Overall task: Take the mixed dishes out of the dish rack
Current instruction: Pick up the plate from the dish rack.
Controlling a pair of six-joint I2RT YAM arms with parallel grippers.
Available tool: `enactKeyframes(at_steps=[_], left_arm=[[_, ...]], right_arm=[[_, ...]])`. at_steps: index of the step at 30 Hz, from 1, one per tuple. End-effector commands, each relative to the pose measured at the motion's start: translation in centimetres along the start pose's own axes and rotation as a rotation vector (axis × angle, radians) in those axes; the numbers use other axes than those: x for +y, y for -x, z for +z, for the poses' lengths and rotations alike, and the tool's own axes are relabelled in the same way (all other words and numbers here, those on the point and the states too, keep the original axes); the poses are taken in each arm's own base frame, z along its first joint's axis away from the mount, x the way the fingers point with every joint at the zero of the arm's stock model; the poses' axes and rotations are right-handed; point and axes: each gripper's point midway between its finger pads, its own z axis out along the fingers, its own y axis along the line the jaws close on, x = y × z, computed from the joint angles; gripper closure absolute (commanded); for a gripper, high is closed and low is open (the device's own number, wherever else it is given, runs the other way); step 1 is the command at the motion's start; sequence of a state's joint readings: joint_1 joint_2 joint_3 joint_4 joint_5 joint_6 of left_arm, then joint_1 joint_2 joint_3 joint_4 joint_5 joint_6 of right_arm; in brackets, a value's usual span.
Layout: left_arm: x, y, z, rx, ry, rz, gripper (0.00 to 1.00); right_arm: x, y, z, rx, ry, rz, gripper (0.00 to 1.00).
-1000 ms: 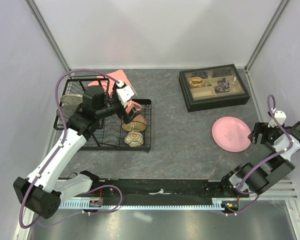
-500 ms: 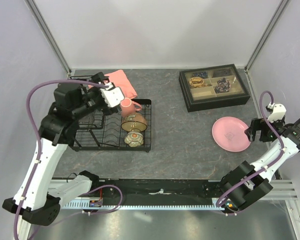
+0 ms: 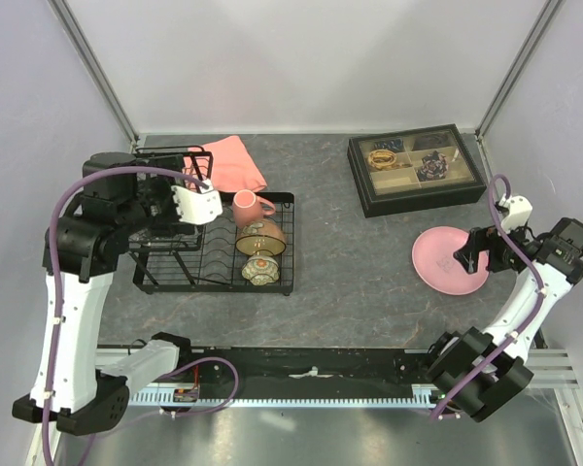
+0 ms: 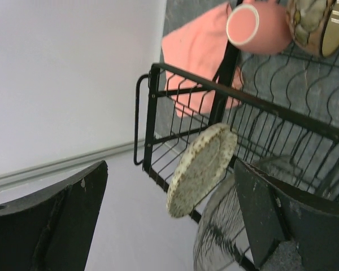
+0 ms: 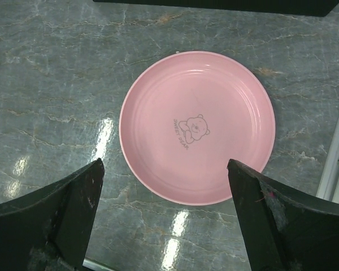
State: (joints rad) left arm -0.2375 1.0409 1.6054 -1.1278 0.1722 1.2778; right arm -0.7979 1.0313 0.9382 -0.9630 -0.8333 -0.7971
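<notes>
We see a large pink round plate (image 5: 196,127) lying flat on the table at the right. It is glossy, with a small bear drawing and lettering at its centre. The right gripper (image 5: 165,164) hangs above it with both fingers spread wide and nothing between them.

At the left stands the black wire dish rack (image 3: 214,282), with a flat slotted base and a taller basket part. A pink handled mug (image 3: 248,206) lies on its side on the base. Beside it is a small brown bowl (image 3: 262,236), tipped so that its patterned inside shows. A grey speckled bowl (image 4: 202,169) stands on edge in the basket part. The left gripper (image 4: 170,164) is raised over that basket, its fingers fully apart and empty.

The table (image 3: 350,252) is dark grey with a mottled, stone-like look. Pale, plain walls enclose it, with metal posts at the back corners. A pink folded cloth (image 3: 235,160) lies behind the rack. At the back right, a black compartmented tray (image 3: 416,194) holds small trinkets.
</notes>
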Motion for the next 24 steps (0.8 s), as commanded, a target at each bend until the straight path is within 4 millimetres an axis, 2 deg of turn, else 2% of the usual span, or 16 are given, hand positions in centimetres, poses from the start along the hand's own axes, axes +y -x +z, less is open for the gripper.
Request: enactKeyframes(at_steps=[1, 8, 17, 24], left_arm=[[-0.3, -0.9, -2.7, 0.067, -0.048, 0.098, 0.01], [-2.5, -3.4, -2.6, 0.176, -0.153, 0.137, 0.04], [-2.7, -5.7, -1.6, 0.249, -0.191, 0.131, 0.09], [-3.6, -7.7, -0.4, 0.296, -0.234, 0.123, 0.19]], right_arm=[[0.5, 0.8, 0.4, -0.025, 0.040, 0.000, 0.02], [0.5, 0.1, 1.1, -0.010, 0.050, 0.012, 0.02], [0.3, -0.3, 1.4, -0.004, 0.052, 0.016, 0.02], [0.2, -0.6, 1.7, 0.001, 0.052, 0.019, 0.02]])
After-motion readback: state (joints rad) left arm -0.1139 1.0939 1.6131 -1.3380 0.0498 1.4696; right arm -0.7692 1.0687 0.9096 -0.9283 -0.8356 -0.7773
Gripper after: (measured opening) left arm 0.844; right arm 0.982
